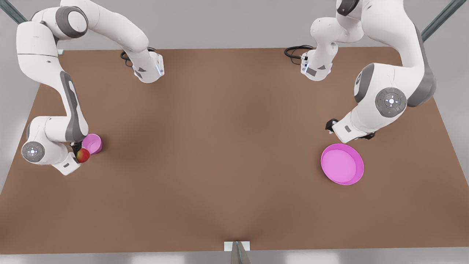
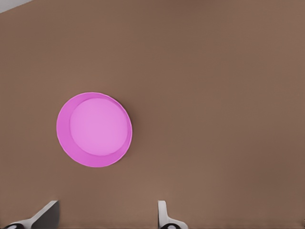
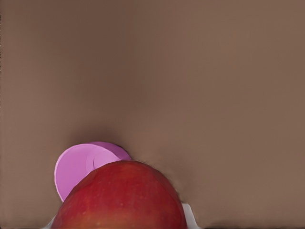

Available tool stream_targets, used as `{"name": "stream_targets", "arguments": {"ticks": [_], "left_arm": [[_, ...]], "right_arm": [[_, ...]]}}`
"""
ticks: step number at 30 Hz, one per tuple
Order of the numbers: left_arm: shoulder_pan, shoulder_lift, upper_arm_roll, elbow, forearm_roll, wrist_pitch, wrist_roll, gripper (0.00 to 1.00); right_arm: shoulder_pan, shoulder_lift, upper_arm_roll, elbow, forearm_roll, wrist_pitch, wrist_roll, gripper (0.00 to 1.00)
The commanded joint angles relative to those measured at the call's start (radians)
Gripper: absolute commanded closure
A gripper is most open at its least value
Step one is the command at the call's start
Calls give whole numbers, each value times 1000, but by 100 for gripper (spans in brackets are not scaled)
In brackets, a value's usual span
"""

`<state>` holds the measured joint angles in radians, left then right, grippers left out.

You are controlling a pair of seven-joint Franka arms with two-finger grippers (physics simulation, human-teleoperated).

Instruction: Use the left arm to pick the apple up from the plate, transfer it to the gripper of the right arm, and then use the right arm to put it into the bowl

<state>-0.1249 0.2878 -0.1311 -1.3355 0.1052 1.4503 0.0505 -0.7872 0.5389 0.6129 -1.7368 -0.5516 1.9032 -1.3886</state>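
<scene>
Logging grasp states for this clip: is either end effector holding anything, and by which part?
The right end effector holds the small red apple by its sides, beside the small deep pink bowl. The left end effector is open, holding nothing.

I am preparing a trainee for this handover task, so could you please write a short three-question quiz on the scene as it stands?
1. True or false: the apple lies on the plate.
2. Which end effector holds the apple? A) left B) right C) neither
3. Which pink dish is the apple nearest?

Key
1. False: the plate is empty.
2. B: the right end effector is shut on the apple, and the left end effector is open near the plate.
3. The bowl, the small deep one on the front view's left.
</scene>
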Motion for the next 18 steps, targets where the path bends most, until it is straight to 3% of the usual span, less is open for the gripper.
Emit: {"name": "stream_targets", "arguments": {"ticks": [1,18], "left_arm": [[2,1,-1,1,7,-28,-63,0],[-2,33,-1,-1,76,2,-69,0]], "right_arm": [[-26,-33,2,-58,-11,132,214,35],[-125,-66,2,-236,-11,226,249,35]]}}
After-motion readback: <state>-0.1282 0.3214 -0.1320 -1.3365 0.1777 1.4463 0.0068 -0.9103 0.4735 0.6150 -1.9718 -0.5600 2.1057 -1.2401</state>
